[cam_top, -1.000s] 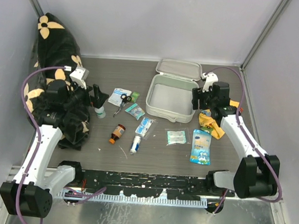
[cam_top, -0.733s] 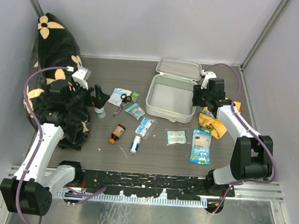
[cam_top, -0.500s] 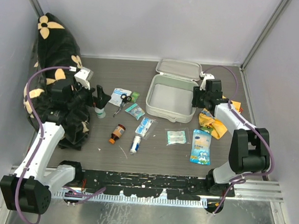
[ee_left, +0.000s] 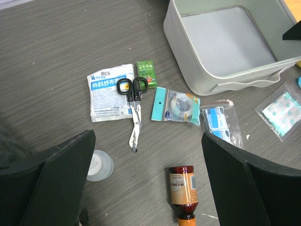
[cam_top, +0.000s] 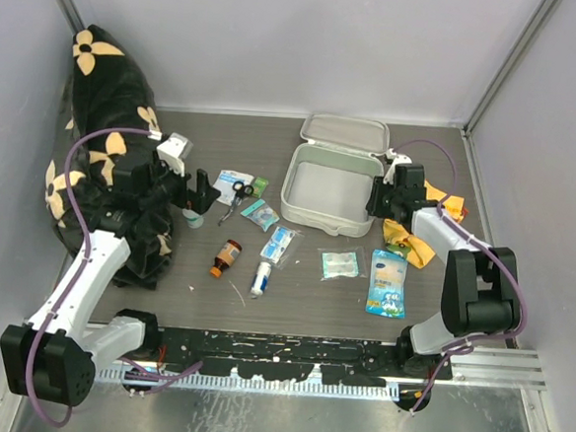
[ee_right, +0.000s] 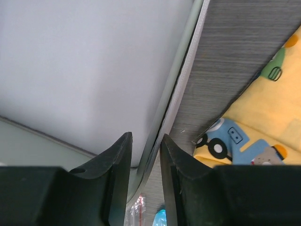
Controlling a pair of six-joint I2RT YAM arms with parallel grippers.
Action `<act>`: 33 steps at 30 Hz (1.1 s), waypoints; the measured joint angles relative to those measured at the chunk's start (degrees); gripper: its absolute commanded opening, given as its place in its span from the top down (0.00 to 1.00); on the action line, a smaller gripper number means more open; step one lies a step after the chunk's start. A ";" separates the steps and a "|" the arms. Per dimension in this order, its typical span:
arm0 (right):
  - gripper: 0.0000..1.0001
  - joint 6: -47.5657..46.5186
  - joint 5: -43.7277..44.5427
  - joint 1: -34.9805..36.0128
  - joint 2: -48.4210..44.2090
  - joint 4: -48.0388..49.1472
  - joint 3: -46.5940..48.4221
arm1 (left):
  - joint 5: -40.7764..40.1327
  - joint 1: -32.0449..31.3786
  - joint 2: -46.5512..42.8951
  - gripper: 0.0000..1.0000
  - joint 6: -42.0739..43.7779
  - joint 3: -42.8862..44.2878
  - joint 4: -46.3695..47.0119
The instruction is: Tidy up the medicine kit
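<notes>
Bearings are read on the overhead view from the middle of the table (cam_top: 273,146), with twelve o'clock pointing away from the arm bases.

- **Four o'clock, nearest:** a blue-yellow packet (cam_top: 387,282) lies flat.
- **Eight o'clock:** a brown bottle (cam_top: 227,256) lies on its side.
- **Between nine and ten:** the left gripper (cam_top: 197,192) hangs above the table, jaws spread wide and holding nothing. Its wrist view shows scissors (ee_left: 135,110) lying across a white sachet (ee_left: 106,94) beneath it.
- **One o'clock:** the medicine kit (cam_top: 318,216) sits open, with its lid (cam_top: 345,134) laid back toward twelve.
- **Kit's three o'clock wall:** the right gripper (cam_top: 379,198) is here. Its fingers (ee_right: 115,174) are set close with the wall between them, not yet pinching it.
- **Kit's four o'clock:** an orange-yellow cloth (cam_top: 412,242) lies just beside the kit.
</notes>
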 measured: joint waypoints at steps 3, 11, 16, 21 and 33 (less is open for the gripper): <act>0.56 0.70 -2.45 -0.02 -1.25 0.48 -1.75 | -1.09 -1.60 0.94 0.02 1.73 0.02 -0.55; 0.43 1.01 -12.02 -0.04 -6.01 1.84 -4.46 | -6.67 -6.54 5.81 0.00 8.35 2.05 -6.27; 0.35 -0.26 -16.24 -0.61 -7.08 2.43 -4.46 | -13.00 -7.74 10.19 0.00 11.43 7.04 -11.06; 0.34 -0.92 -18.38 -4.11 -8.04 2.34 -4.46 | -20.11 -7.87 17.18 0.17 14.56 16.46 -18.23; 0.33 -1.31 -21.84 -8.00 -11.50 2.43 -4.46 | -27.04 -7.87 36.81 0.24 19.41 29.18 -37.29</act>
